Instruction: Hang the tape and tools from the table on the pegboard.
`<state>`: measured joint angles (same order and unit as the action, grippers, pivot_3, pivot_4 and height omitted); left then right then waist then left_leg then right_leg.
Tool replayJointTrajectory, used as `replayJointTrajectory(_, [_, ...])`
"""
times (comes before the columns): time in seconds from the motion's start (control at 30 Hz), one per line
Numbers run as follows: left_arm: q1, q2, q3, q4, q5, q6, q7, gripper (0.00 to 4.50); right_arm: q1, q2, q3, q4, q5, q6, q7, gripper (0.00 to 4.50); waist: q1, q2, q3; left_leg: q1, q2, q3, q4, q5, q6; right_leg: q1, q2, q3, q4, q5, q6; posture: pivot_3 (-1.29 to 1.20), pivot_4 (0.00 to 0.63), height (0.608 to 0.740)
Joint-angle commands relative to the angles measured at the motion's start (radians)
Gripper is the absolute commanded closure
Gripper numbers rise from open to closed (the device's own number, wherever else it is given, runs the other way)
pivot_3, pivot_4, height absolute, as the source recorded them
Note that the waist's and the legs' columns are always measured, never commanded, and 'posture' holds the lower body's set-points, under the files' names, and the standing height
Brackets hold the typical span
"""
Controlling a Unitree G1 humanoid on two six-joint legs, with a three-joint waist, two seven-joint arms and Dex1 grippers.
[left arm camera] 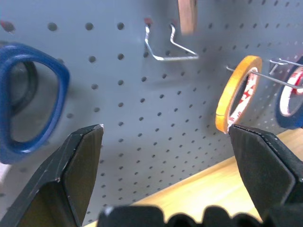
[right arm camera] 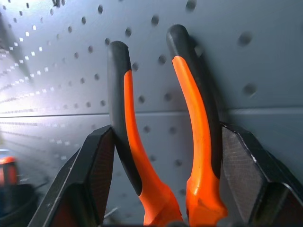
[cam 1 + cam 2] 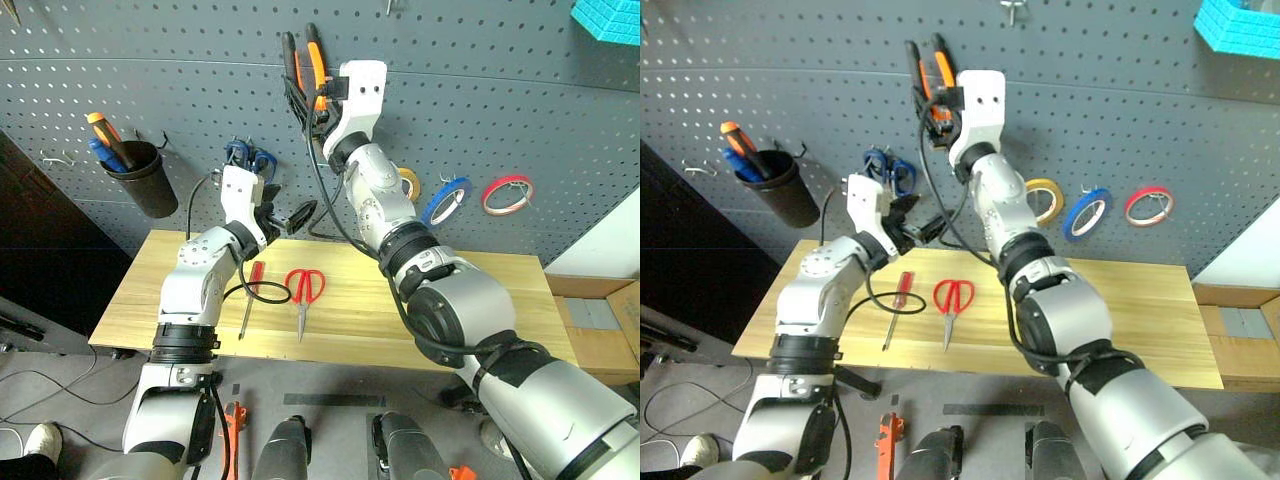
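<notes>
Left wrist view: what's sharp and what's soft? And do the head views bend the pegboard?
Left wrist view: the pegboard holes are fairly crisp, while the blue scissors handle and the left gripper jaws are soft. Left eye view: the board's hole rows curve, so there is wide-angle distortion.

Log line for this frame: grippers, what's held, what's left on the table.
right gripper: shut on pliers, raised at pegboard | left gripper: open, empty | table: red scissors, screwdriver | blue tape: hung
</notes>
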<state>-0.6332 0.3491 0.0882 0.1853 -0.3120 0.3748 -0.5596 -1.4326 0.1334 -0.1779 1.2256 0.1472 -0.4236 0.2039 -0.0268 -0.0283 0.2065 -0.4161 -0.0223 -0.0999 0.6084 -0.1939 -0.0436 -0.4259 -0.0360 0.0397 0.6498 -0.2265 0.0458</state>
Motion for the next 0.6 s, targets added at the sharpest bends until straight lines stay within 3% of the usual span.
replayJointTrajectory(0.03, [-0.012, 0.002, 0.011, -0.055, -0.016, -0.003, -0.004, 0.00, -0.018, -0.007, 0.005, -0.021, -0.026, -0.104, -0.029, 1.68, -0.001, 0.000, 0.000, 0.000, 0.000, 0.000, 0.000, 0.000, 0.000, 0.000, 0.000, 0.000, 0.000, 0.000, 0.000, 0.12, 0.176, 0.740])
replayJointTrajectory(0.33, [0.047, 0.027, 0.048, -0.158, -0.035, 0.057, 0.022, 0.00, 0.014, 0.027, -0.002, 0.016, -0.045, -0.228, -0.120, 1.68, 0.000, 0.000, 0.000, 0.001, 0.000, 0.000, 0.000, 0.000, -0.001, 0.000, 0.000, 0.000, 0.001, 0.000, 0.000, 0.18, 0.184, 0.740])
replayJointTrajectory(0.6, [0.076, 0.058, 0.076, -0.217, -0.056, 0.100, 0.039, 0.00, 0.036, 0.055, -0.023, 0.025, -0.023, -0.228, -0.089, 1.68, 0.024, 0.001, 0.000, 0.001, 0.000, -0.002, 0.000, 0.001, -0.002, 0.000, 0.001, -0.001, 0.002, 0.000, -0.001, 0.21, 0.184, 0.740])
